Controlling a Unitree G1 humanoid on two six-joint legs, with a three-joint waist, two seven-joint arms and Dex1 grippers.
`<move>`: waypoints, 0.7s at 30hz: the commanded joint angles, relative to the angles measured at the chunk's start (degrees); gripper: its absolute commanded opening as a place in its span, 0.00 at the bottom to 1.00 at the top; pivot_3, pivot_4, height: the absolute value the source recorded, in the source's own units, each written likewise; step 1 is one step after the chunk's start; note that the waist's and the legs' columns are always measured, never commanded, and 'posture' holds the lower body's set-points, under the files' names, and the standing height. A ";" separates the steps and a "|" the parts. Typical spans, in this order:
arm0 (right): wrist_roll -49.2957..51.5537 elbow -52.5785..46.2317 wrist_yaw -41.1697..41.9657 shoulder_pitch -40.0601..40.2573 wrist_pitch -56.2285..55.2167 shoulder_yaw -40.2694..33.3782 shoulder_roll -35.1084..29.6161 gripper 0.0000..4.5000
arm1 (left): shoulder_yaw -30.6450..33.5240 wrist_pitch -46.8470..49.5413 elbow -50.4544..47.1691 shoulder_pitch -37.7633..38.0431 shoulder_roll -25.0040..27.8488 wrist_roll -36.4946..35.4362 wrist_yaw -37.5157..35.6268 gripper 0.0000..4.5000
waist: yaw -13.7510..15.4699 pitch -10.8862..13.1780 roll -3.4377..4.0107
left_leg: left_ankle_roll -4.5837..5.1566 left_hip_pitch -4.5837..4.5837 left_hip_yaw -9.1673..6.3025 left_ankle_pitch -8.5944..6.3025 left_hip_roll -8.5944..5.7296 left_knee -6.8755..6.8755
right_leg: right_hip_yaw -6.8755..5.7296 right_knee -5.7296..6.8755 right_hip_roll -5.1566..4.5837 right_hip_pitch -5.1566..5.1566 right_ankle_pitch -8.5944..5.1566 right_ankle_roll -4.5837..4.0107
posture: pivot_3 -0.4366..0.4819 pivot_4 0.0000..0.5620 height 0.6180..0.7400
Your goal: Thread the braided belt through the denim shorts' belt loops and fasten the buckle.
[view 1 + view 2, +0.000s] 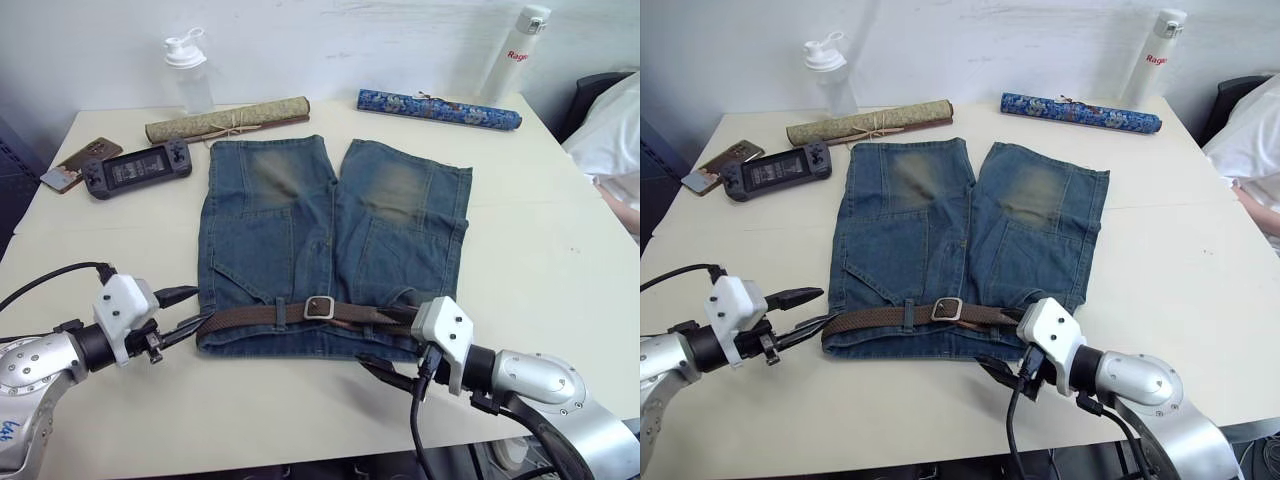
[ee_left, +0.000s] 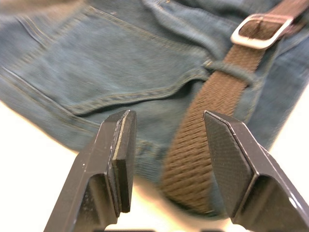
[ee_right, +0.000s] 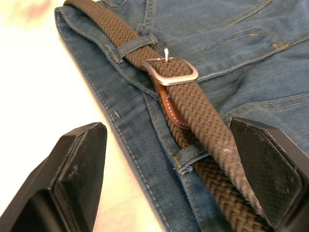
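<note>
The denim shorts (image 1: pixel 330 230) lie flat on the table, waistband toward me. The braided belt (image 1: pixel 250 317) runs along the waistband under the belt loops (image 3: pixel 137 46), and its strap passes through the silver buckle (image 1: pixel 318 307) at the middle. A brown leather end (image 3: pixel 166 104) lies under the strap by the buckle. My left gripper (image 1: pixel 183 311) is open at the waistband's left end, where the belt folds round the edge (image 2: pixel 190 169). At the front edge of the waistband, right of the buckle, my right gripper (image 1: pixel 385 372) is open and holds nothing.
Behind the shorts lie a rolled tan scroll (image 1: pixel 228 120) and a rolled blue patterned tube (image 1: pixel 438 108). A clear bottle (image 1: pixel 188 72) and a white bottle (image 1: pixel 517 50) stand at the back. A game console (image 1: pixel 137 170) and a phone (image 1: pixel 75 163) lie at the left. A person's white sleeve (image 1: pixel 610 130) is at the right.
</note>
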 commanded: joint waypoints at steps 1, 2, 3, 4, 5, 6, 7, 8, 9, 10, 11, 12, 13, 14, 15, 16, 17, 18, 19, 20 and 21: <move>0.04 -0.80 -0.89 1.17 -1.95 0.67 -0.81 0.95 | -1.12 -5.54 -1.73 1.59 -1.42 3.64 0.57 0.55 | -0.04 0.00 0.00 | 0.00 -0.01 0.00 0.00 -0.01 0.00 | 0.00 0.00 0.00 -0.01 0.00 0.00 | 0.48 0.27 0.82; 0.17 -0.92 -1.05 1.61 -2.16 0.74 -0.84 0.95 | -1.36 -6.79 -1.84 2.19 -1.83 4.40 0.60 0.55 | -0.12 0.00 -0.01 | 0.00 -0.02 0.01 -0.01 0.00 0.01 | 0.00 -0.01 0.00 -0.01 0.00 0.00 | 0.48 0.27 0.82; 0.35 -1.12 -1.08 2.08 -2.34 0.79 -0.96 0.95 | -1.52 -7.57 -2.15 2.92 -2.12 4.89 0.57 0.55 | -0.13 0.00 0.00 | 0.01 -0.02 0.02 -0.01 0.01 0.01 | 0.01 -0.01 0.00 -0.01 0.00 0.00 | 0.48 0.27 0.82; 0.74 -1.19 -1.21 2.41 -2.30 0.74 -0.89 0.95 | -1.59 -8.06 -2.35 3.36 -2.32 5.21 0.54 0.55 | -0.12 0.00 0.00 | 0.01 -0.01 0.03 -0.01 0.01 0.01 | 0.01 -0.01 0.00 -0.01 0.00 0.01 | 0.48 0.27 0.82; 1.03 -1.19 -1.37 2.63 -2.29 0.70 -0.83 0.95 | -1.56 -8.81 -2.32 3.49 -2.46 5.76 0.69 0.55 | -0.11 0.00 -0.01 | 0.01 -0.01 0.02 -0.01 0.02 0.01 | 0.00 0.00 0.01 -0.02 0.00 0.01 | 0.48 0.27 0.82; 1.37 -1.16 -1.60 2.84 -2.18 0.58 -0.67 0.95 | -1.46 -8.99 -2.27 3.52 -2.66 5.72 0.87 0.55 | -0.04 0.00 -0.01 | 0.02 -0.01 0.01 -0.01 0.03 0.02 | -0.01 0.02 0.03 -0.02 0.00 0.01 | 0.48 0.27 0.82; 1.60 -1.13 -1.79 2.95 -2.11 0.51 -0.56 0.95 | -1.39 -9.15 -2.18 3.48 -2.82 5.70 0.99 0.55 | -0.02 0.00 -0.01 | 0.06 -0.01 0.01 -0.02 0.03 0.04 | -0.01 0.04 0.02 -0.02 0.00 0.01 | 0.48 0.27 0.82; 1.83 -1.10 -2.10 3.23 -2.29 0.35 -0.24 0.95 | -1.10 -9.24 -2.15 3.42 -3.18 5.68 1.49 0.55 | -0.01 0.00 -0.01 | 0.08 0.00 0.00 -0.01 0.03 0.05 | -0.01 0.07 0.02 -0.02 0.00 0.01 | 0.48 0.27 0.82; 1.98 -1.06 -2.33 3.47 -2.42 0.29 -0.08 0.95 | -0.85 -9.18 -2.10 3.34 -3.41 5.60 1.87 0.55 | 0.00 0.00 -0.01 | 0.22 0.01 0.00 -0.08 0.03 0.05 | -0.01 0.08 0.01 0.00 0.00 0.01 | 0.48 0.27 0.82; 1.90 -1.01 -2.53 3.71 -2.71 0.35 -0.06 0.90 | -0.56 -9.10 -2.09 3.31 -3.61 5.36 2.14 0.55 | 0.05 0.00 -0.01 | 0.24 0.01 0.00 -0.09 0.03 0.06 | -0.01 0.09 0.01 0.00 0.01 0.01 | 0.48 0.27 0.82; 1.88 -0.97 -2.76 3.98 -2.90 0.34 -0.07 0.84 | -0.19 -8.88 -2.11 3.32 -3.88 5.00 2.46 0.55 | 0.10 -0.01 -0.02 | 0.24 0.01 -0.01 -0.09 0.03 0.06 | -0.01 0.09 0.00 0.00 0.01 0.01 | 0.48 0.27 0.82; 1.98 -0.89 -3.18 4.22 -3.14 0.14 0.23 0.77 | 0.24 -8.38 -2.22 3.50 -4.20 4.43 2.67 0.55 | 0.09 -0.01 -0.02 | 0.24 0.01 -0.02 -0.09 0.02 0.06 | -0.02 0.09 0.00 0.00 0.01 0.01 | 0.48 0.27 0.82; 2.12 -0.63 -3.74 4.24 -3.15 -0.16 0.61 0.69 | 0.50 -8.51 -2.21 3.83 -4.34 4.33 2.58 0.55 | 0.08 -0.01 -0.02 | 0.23 0.00 -0.02 -0.08 0.02 0.06 | -0.01 0.08 0.00 0.01 0.01 0.01 | 0.48 0.27 0.82; 2.18 -0.41 -3.99 4.24 -3.29 -0.30 0.71 0.57 | 0.62 -8.94 -2.22 4.39 -4.39 4.53 2.32 0.55 | 0.07 -0.01 -0.03 | 0.22 0.00 -0.02 -0.08 0.02 0.06 | -0.02 0.08 0.00 0.01 0.01 0.01 | 0.48 0.27 0.82; 2.26 -0.23 -4.06 4.27 -3.43 -0.36 0.69 0.45 | 0.77 -8.91 -2.27 4.83 -4.61 4.43 2.31 0.55 | 0.04 -0.01 -0.03 | 0.17 0.00 -0.02 -0.05 0.02 0.06 | -0.03 0.08 0.01 0.01 0.01 0.02 | 0.48 0.27 0.82; 2.05 0.16 -4.48 4.30 -3.53 -0.44 0.76 0.33 | 0.85 -9.06 -2.32 5.21 -4.79 4.42 2.31 0.55 | -0.07 -0.01 -0.03 | 0.11 0.00 -0.01 -0.01 0.01 0.06 | -0.03 0.08 0.01 0.01 0.01 0.02 | 0.48 0.27 0.82; 1.66 0.65 -4.88 4.22 -3.67 -0.38 0.67 0.22 | 0.89 -9.09 -2.38 5.38 -4.88 4.43 2.35 0.55 | -0.12 -0.01 -0.03 | 0.09 0.01 0.01 0.00 0.01 0.06 | -0.01 0.08 0.01 0.01 0.01 0.02 | 0.48 0.27 0.82; 1.20 1.09 -5.19 4.16 -3.89 -0.20 0.47 0.10 | 0.90 -9.08 -2.44 5.44 -4.90 4.41 2.38 0.55 | -0.11 -0.01 -0.03 | 0.09 0.01 0.01 0.00 0.01 0.06 | -0.02 0.09 0.01 0.01 0.01 0.02 | 0.48 0.27 0.82; 0.13 1.79 -5.83 4.07 -4.18 0.17 0.20 0.01 | 0.82 -9.19 -2.55 5.47 -4.88 4.46 2.31 0.55 | -0.06 -0.01 -0.03 | 0.09 0.01 0.01 0.00 0.01 0.06 | -0.02 0.09 0.01 0.01 0.01 0.03 | 0.48 0.27 0.82; -1.08 2.78 -6.89 3.83 -4.14 0.59 0.16 0.01 | 0.77 -9.10 -2.74 5.47 -4.86 4.39 2.29 0.55 | -0.04 -0.01 -0.03 | 0.10 0.01 0.00 0.00 0.02 0.06 | -0.03 0.09 0.02 0.00 0.01 0.02 | 0.48 0.27 0.82; -1.99 3.59 -7.64 3.63 -3.95 0.99 0.01 0.01 | 0.75 -9.00 -2.88 5.46 -4.86 4.29 2.27 0.55 | -0.03 -0.01 -0.04 | 0.09 0.01 0.00 0.00 0.02 0.06 | -0.03 0.09 0.02 0.00 0.01 0.02 | 0.48 0.27 0.82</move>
